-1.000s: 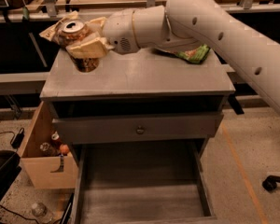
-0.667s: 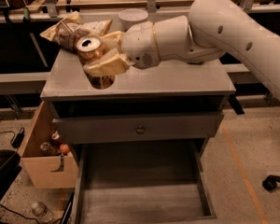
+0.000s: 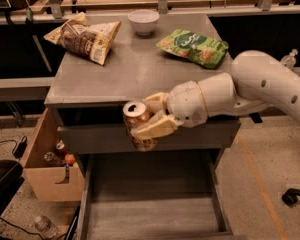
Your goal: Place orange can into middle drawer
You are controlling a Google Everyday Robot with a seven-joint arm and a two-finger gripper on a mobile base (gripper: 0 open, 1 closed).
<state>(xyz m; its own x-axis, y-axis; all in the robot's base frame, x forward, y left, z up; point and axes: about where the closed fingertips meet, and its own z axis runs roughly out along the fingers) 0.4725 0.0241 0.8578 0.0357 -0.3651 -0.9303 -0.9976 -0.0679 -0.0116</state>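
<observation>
The orange can [image 3: 135,115] is clenched, top up, in the gripper [image 3: 144,118], which hangs before the cabinet's front edge. The open middle drawer [image 3: 150,209] lies directly beneath the gripper. This looks like the carrying step; the next move probably calls for lowering straight down, then letting go.

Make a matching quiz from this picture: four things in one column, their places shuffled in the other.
1 can
2 bowl
3 green bag
4 drawer

A pulled open, below the can
B held in the gripper, just off the tabletop's front edge
C lying flat on the tabletop
D upright at the tabletop's back

Pairs: 1-B, 2-D, 3-C, 4-A.
</observation>
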